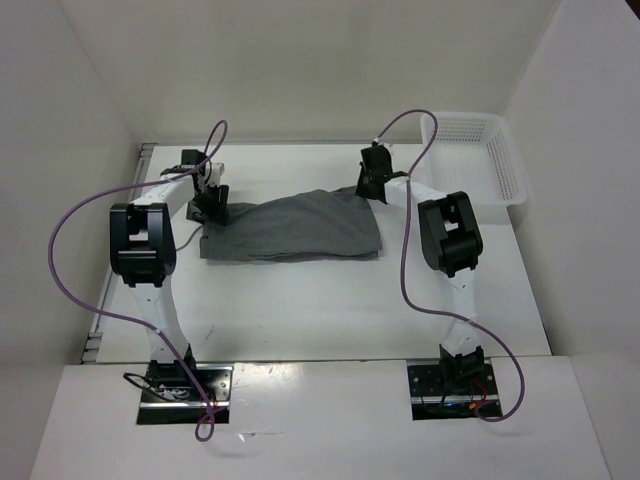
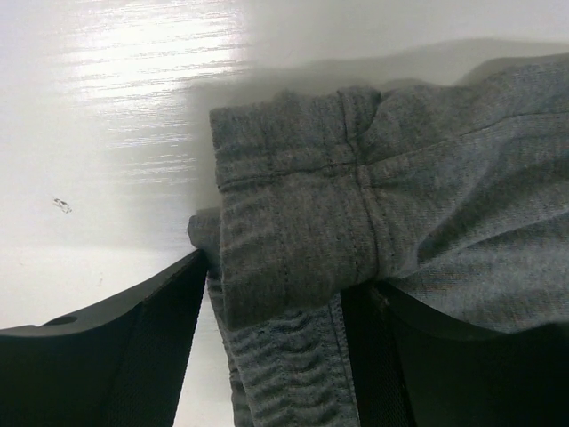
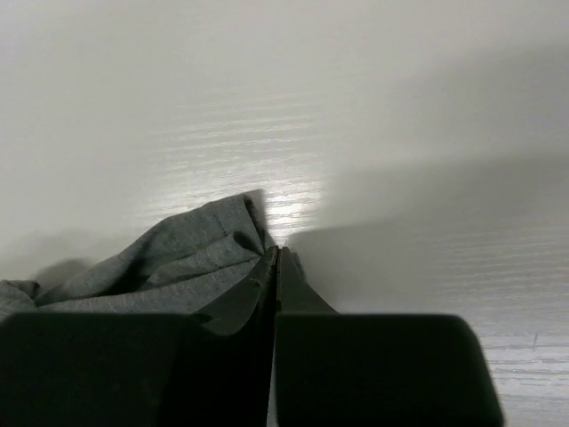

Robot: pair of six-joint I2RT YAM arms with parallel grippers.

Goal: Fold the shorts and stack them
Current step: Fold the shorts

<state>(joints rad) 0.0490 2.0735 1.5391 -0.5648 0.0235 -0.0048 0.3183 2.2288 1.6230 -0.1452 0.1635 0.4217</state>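
Grey shorts lie crumpled on the table between my arms; my left gripper is open around the waistband, my right gripper pinches one corner

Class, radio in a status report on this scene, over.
Left gripper open on shorts at waistband. Right gripper shut on their far corner. Basket off to the side, nothing blocking.

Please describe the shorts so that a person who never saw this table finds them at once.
On the white table, look at its far half. The shorts lie there, spread wide, the left gripper at one end and the right gripper at the other. They are the only grey, soft cloth; the basket at the far right is white mesh.
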